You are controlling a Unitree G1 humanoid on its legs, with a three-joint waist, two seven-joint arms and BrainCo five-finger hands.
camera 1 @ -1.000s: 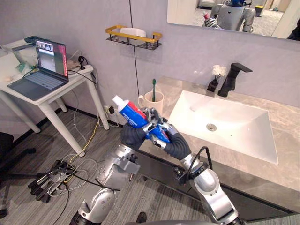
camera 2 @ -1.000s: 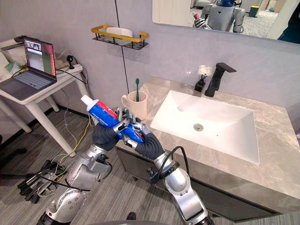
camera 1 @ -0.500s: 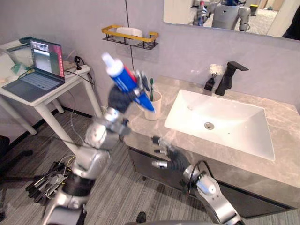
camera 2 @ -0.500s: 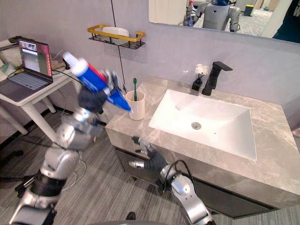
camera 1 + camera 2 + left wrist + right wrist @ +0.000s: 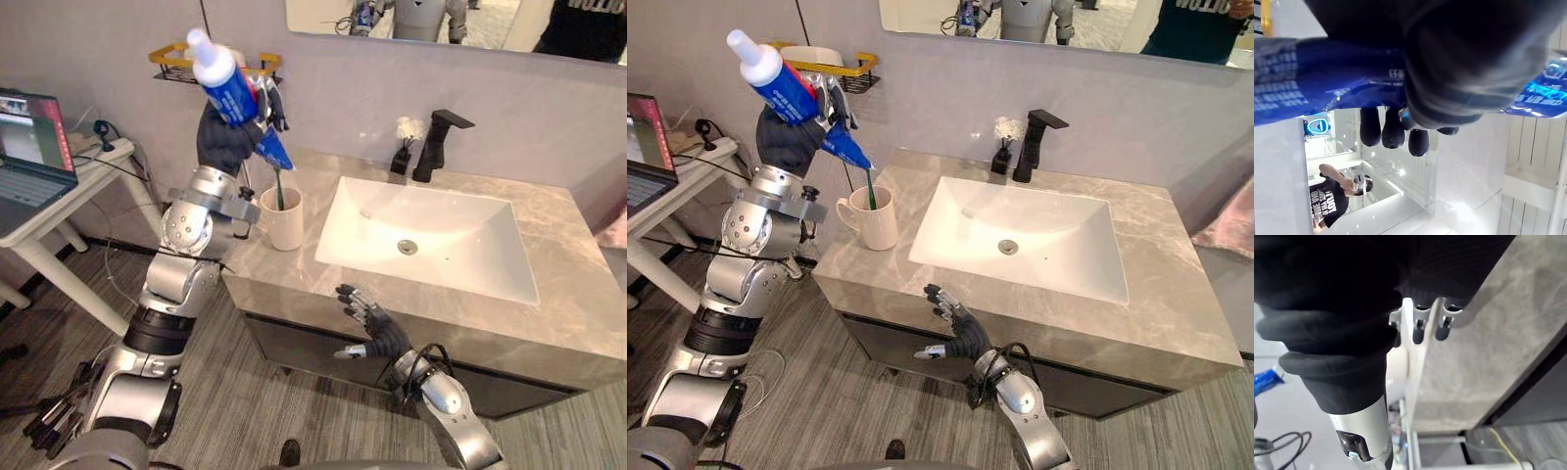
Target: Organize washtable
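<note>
A blue toothpaste tube with a white cap stands tilted, cap up, and my left hand is shut on it. In the left wrist view the tube lies across the palm under curled fingers. Its flat lower end hangs just above a cream mug that holds a green toothbrush, at the counter's left end. My right hand is low in front of the counter's front edge, open with its fingers spread and holding nothing.
A white sink basin fills the counter's middle, with a black faucet and a small dark bottle behind it. A gold wall shelf hangs behind the tube. A laptop sits on a white side table at left.
My right hand has let go of the tube, dropped in front of the counter and spread open. My left arm has lifted the tube up over the mug. The camera has swung right.
</note>
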